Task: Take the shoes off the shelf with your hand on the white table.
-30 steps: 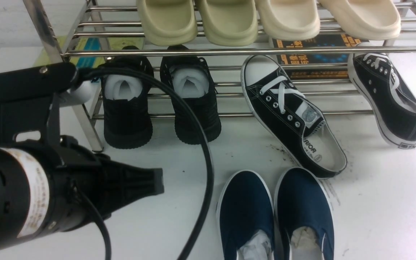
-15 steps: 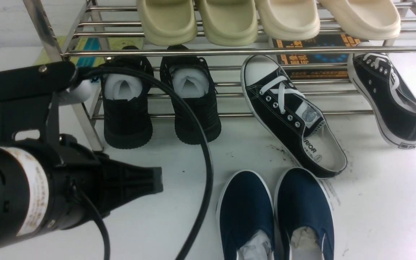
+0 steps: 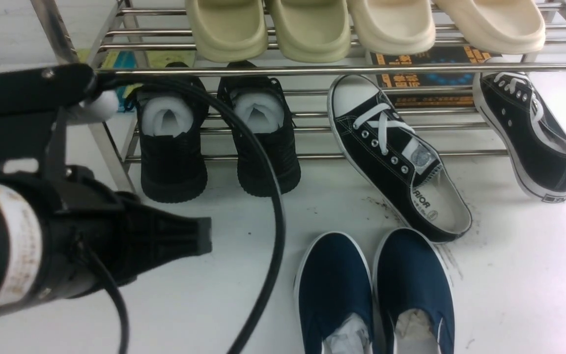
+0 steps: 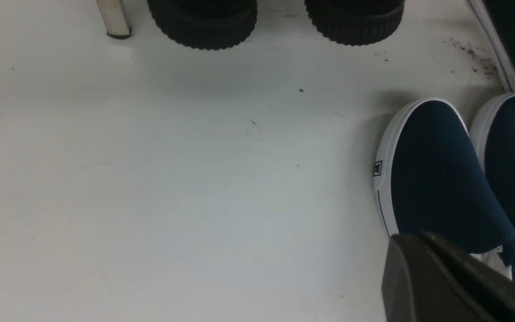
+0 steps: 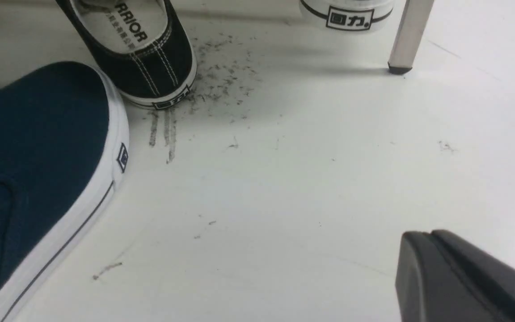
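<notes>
The navy slip-on shoes stand side by side on the white table at the front centre, paper stuffing in their openings. They are off the steel shelf behind them. My left gripper is shut and empty, well above the table, apart from and left of the navy pair. In the left wrist view its tip shows beside the navy shoes. My right gripper is shut and empty over bare table, apart from and right of one navy shoe. It is out of the front view.
All-black knit shoes lean on the lower tier at left. Black lace-up sneakers lean off it at right, one heel by the scuff streaks. Cream slippers sit on the top tier. A rack leg stands nearby.
My left arm has barely moved, its tip still left of the navy shoes. The shoes have not moved.
</notes>
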Tool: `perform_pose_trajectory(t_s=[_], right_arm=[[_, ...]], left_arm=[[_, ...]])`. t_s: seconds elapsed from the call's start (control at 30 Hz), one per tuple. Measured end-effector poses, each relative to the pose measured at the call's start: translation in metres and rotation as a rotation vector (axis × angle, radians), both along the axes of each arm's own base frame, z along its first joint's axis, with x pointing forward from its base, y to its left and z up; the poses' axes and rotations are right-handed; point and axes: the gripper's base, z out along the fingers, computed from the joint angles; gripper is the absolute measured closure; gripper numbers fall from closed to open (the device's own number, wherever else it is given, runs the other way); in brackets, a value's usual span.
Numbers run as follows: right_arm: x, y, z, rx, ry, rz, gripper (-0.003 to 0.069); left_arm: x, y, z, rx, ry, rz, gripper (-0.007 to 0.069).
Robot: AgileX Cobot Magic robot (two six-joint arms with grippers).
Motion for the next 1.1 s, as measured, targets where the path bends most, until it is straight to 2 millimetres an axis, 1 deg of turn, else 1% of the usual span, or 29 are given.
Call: perform_pose_trajectory(t_s=[0.07, 0.1, 0.13, 0.17, 0.23, 0.27, 0.33, 0.4, 0.43, 0.5, 0.53, 0.57, 0.63, 0.7, 0.77, 0.87, 1.0, 1.1], right_arm=[[0.000, 0.000, 0.000, -0.009, 0.000, 0.000, 0.0636], [0.000, 0.000, 0.000, -0.009, 0.000, 0.000, 0.0636], [0.000, 0.000, 0.000, -0.010, 0.000, 0.000, 0.0636], [0.000, 0.000, 0.000, -0.011, 0.000, 0.000, 0.0636], [0.000, 0.000, 0.000, -0.011, 0.000, 0.000, 0.0635], [0.000, 0.000, 0.000, -0.011, 0.000, 0.000, 0.0635], [0.000, 0.000, 0.000, -0.011, 0.000, 0.000, 0.0632], [0.000, 0.000, 0.000, -0.011, 0.000, 0.000, 0.0631], [0.000, 0.000, 0.000, -0.011, 0.000, 0.000, 0.0631], [0.000, 0.000, 0.000, -0.011, 0.000, 0.000, 0.0631], [0.000, 0.000, 0.000, -0.011, 0.000, 0.000, 0.0631], [0.000, 0.000, 0.000, -0.011, 0.000, 0.000, 0.0626], [0.000, 0.000, 0.000, -0.011, 0.000, 0.000, 0.0622], [0.000, 0.000, 0.000, -0.010, 0.000, -0.001, 0.0619], [0.000, 0.000, 0.000, -0.010, 0.000, -0.001, 0.0616], [0.000, 0.000, 0.000, -0.010, 0.000, -0.001, 0.0613], [0.000, 0.000, 0.000, -0.010, 0.001, 0.000, 0.0609], [0.000, 0.000, 0.000, -0.010, 0.001, 0.000, 0.0606]], left_arm=[[-0.006, 0.011, 0.014, 0.016, -0.010, -0.034, 0.0611], [-0.007, 0.014, 0.016, 0.026, -0.014, -0.044, 0.0611], [-0.013, 0.023, 0.026, 0.035, -0.028, -0.093, 0.0612], [-0.018, 0.028, 0.031, 0.034, -0.037, -0.132, 0.0612], [-0.028, 0.039, 0.037, 0.035, -0.059, -0.225, 0.0612], [-0.036, 0.048, 0.039, 0.032, -0.074, -0.296, 0.0612], [-0.049, 0.059, 0.036, 0.012, -0.066, -0.390, 0.0612], [-0.054, 0.064, 0.030, 0.014, -0.060, -0.429, 0.0612], [-0.061, 0.073, 0.016, 0.015, -0.048, -0.465, 0.0612], [-0.063, 0.075, -0.001, -0.007, -0.089, -0.481, 0.0612], [-0.063, 0.076, -0.002, -0.013, -0.101, -0.480, 0.0612], [-0.060, 0.073, -0.016, -0.058, -0.166, -0.482, 0.0611], [-0.056, 0.067, -0.033, -0.097, -0.237, -0.481, 0.0610], [-0.053, 0.058, -0.045, -0.155, -0.306, -0.493, 0.0608], [-0.050, 0.053, -0.057, -0.159, -0.345, -0.511, 0.0606], [-0.048, 0.050, -0.074, -0.120, -0.376, -0.532, 0.0606], [-0.047, 0.050, -0.087, -0.067, -0.375, -0.537, 0.0603], [-0.046, 0.049, -0.088, -0.067, -0.381, -0.541, 0.0599]])
